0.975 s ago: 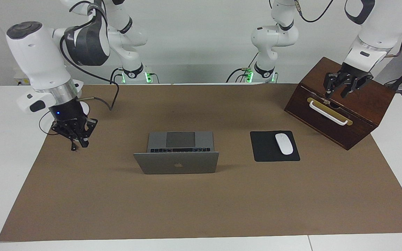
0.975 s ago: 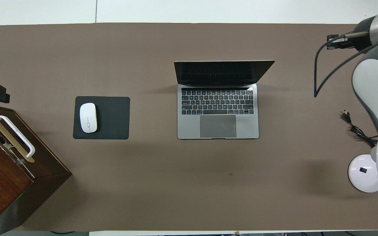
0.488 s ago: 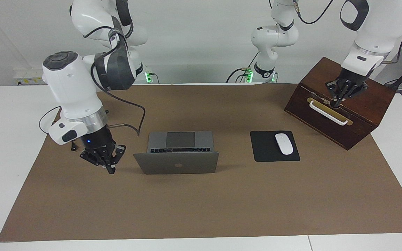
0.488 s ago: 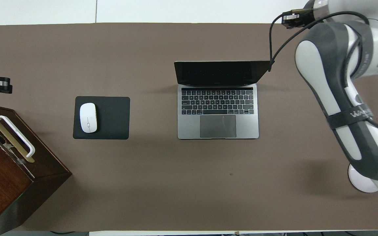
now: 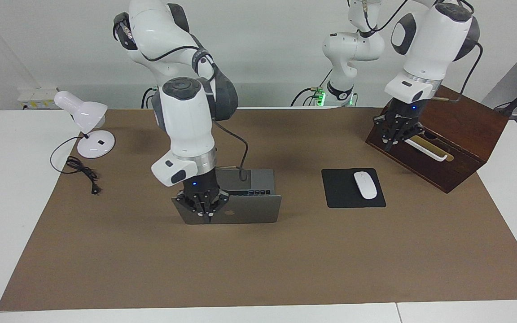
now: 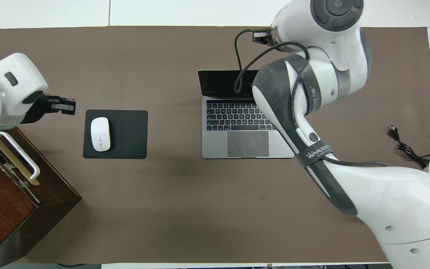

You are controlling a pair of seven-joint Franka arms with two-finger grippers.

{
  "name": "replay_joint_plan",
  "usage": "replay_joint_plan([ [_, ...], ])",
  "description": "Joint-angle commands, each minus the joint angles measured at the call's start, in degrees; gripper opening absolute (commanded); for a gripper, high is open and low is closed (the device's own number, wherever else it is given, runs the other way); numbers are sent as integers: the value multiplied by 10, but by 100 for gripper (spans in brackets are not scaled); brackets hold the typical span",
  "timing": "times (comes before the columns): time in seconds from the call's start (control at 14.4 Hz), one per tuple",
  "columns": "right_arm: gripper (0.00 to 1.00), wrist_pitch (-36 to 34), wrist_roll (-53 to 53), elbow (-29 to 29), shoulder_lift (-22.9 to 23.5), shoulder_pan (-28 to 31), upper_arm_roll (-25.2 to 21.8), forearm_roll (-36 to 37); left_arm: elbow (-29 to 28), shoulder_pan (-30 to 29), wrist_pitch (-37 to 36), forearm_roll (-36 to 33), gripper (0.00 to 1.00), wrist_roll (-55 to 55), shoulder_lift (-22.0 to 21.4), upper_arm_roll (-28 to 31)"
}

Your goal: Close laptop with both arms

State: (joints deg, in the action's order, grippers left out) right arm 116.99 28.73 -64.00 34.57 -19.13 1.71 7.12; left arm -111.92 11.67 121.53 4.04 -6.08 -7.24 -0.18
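Hung right gripper above and behind laptop lid, clear of it, screen edge running nine-to-three, jaws' state unclear; left gripper near box, likewise unclear.

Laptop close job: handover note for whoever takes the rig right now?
Right gripper: above and behind the lid of the laptop, at the corner toward the right arm's end; no contact.
Left gripper: in front of the wooden box, above the mat, away from the laptop.
Laptop: mid-table, lid open and upright, keyboard facing the robots; mouse on mouse pad beside it.
Under way: right arm moving toward the lid.
Left: bring left arm to the lid, fold it down.
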Motion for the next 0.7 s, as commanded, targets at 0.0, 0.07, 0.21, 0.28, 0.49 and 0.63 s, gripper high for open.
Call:
replay_joint_plan([
  [0.0,0,-2,53,17,12,-13,-1,11,-128,47,118,11,0,-3,-66,7],
  [0.07,0,0,70,15,12,-20,0,17,-165,60,161,13,0,-3,-81,7],
  [0.21,0,7,79,10,12,-23,2,26,-221,92,241,14,0,0,-95,7],
  [0.28,0,8,77,9,12,-21,3,24,-234,112,271,15,0,8,-94,7],
  [0.49,0,10,76,-14,10,-18,3,17,-265,176,359,15,0,56,-74,8],
  [0.63,0,12,69,-32,4,-14,4,16,-283,205,423,15,0,65,-51,8],
])
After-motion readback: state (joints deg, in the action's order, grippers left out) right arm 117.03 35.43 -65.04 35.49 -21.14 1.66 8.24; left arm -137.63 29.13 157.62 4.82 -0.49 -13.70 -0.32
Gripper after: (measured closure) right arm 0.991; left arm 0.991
